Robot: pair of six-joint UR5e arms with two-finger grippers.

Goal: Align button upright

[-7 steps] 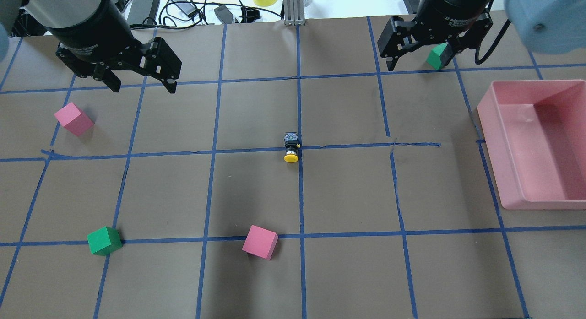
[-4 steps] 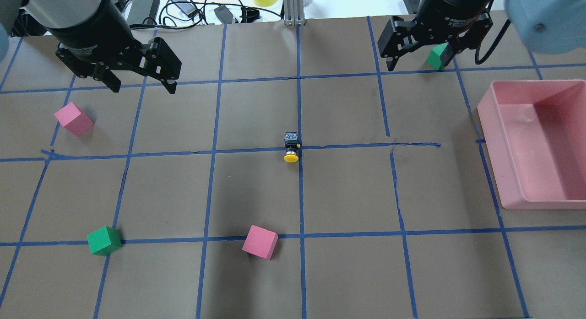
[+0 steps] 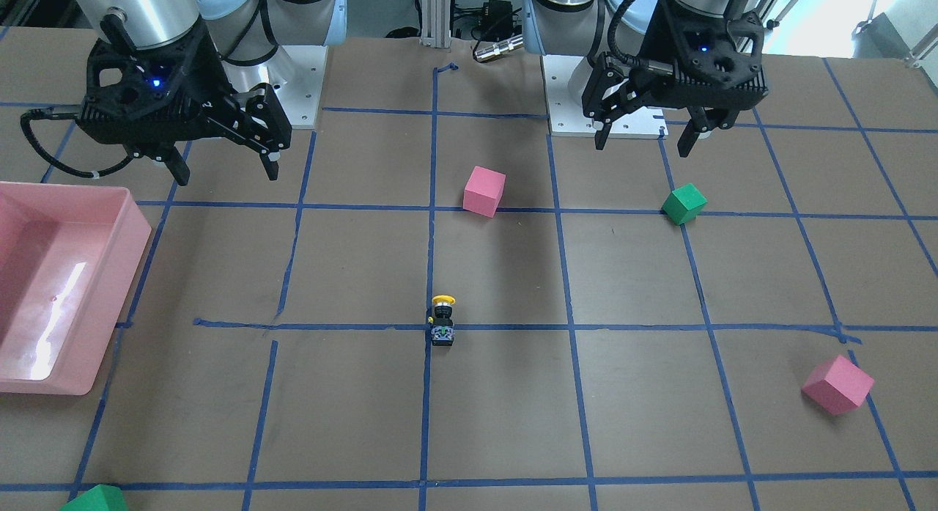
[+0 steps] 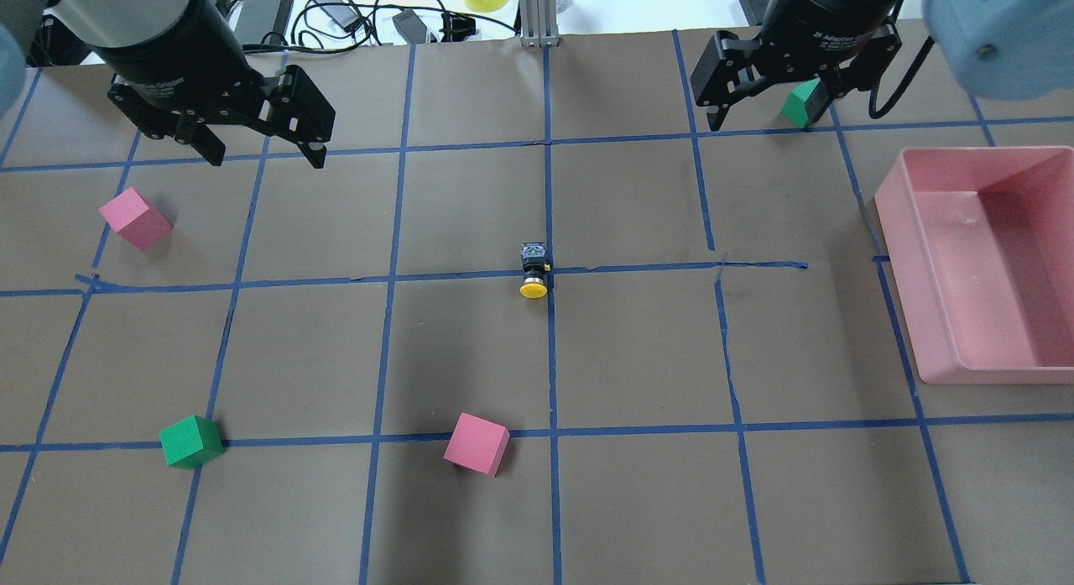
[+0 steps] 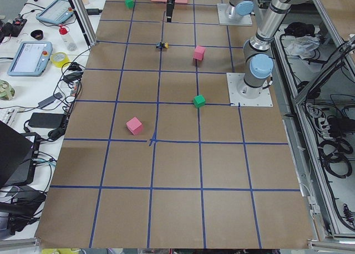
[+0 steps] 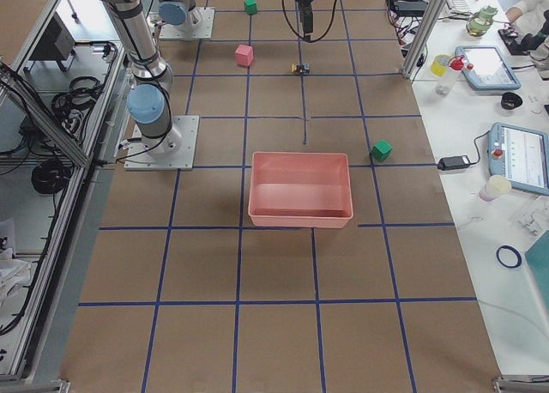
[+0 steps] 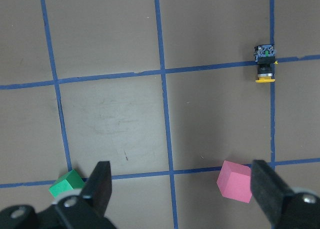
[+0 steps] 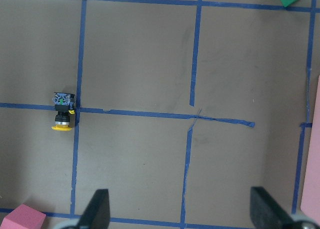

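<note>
- Plainly, the button [image 4: 534, 273] lies on its side at the middle of the bench [image 4: 470, 350], right where 2 blue tape lines cross.
- Its long axis runs along the tape line that leads from the robot's side to the operators' side.
- The yellow cap points toward the robot's base, and the grey terminal block points away from it. In the front-facing view the cap [image 3: 442, 300] is the upper end.
- In the left wrist view the cap shows edge-on as a thin yellow strip.
- The left arm [image 4: 159, 39] is held high over the robot's left half of the bench, wrist turned down. Its jaws are spread wide with nothing between them.
- Its 2 fingers [image 7: 98, 189] frame the bottom of the left wrist view, with the bench well below.
- The right arm [image 4: 831, 14] has the same pose over the right half. Its jaws are also spread wide and hold nothing, and its fingers [image 8: 97, 209] are clear of the bench.
- Both arms are well apart from the button.
- A pink cube [image 4: 477, 444] sits on the robot's side of the button, and a green cube [image 4: 191, 441] sits farther left on the same tape line.
- A pink tray [image 4: 902, 258] rests to the right of the button.
</note>
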